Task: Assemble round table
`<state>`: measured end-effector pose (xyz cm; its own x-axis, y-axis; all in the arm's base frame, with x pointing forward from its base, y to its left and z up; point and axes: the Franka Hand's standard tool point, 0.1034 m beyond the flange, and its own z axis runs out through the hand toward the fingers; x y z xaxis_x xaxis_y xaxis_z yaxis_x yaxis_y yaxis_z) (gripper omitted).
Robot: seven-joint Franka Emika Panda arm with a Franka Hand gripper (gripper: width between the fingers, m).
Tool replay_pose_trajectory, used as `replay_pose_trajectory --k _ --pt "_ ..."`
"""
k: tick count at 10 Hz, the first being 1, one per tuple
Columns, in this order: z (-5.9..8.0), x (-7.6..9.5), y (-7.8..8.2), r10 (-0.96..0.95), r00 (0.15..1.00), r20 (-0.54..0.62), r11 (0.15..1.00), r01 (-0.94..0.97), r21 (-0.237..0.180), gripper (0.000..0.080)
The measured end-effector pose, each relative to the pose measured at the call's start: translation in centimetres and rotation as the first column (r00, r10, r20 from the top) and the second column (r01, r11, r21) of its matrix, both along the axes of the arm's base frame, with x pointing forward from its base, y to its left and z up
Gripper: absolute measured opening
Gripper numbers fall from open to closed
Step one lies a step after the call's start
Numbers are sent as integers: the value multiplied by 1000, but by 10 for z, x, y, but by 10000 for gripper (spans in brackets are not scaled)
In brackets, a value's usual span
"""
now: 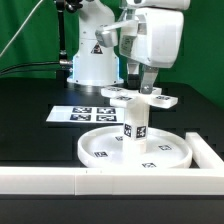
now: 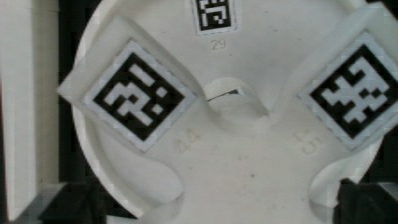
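Note:
The round table's parts are stacked at the middle of the exterior view. The large rimmed disc (image 1: 98, 150) lies flat, the short tagged post (image 1: 134, 127) stands upright on it, and the flat cross-shaped piece (image 1: 158, 100) rests across the post's top. My gripper (image 1: 143, 86) hangs straight down onto the cross, open, its fingers on either side of one arm. In the wrist view the cross (image 2: 214, 150) fills the picture, with three square tags and a small centre hole (image 2: 228, 92). The gripper (image 2: 214, 208) shows only as dark fingertips (image 2: 71, 200) at the corners.
The marker board (image 1: 84, 113) lies flat on the black table behind the disc, on the exterior view's left. A long white rail (image 1: 90, 181) runs along the front edge and turns up the right side (image 1: 207, 150). The arm's white base (image 1: 90, 55) stands at the back.

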<state>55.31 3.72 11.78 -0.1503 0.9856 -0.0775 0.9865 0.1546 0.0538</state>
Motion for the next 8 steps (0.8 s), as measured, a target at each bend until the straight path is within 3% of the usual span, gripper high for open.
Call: replay_pose_trajectory --k 8 --pt "-11 -4 0 -19 1000 -17 1000 19 -9 649"
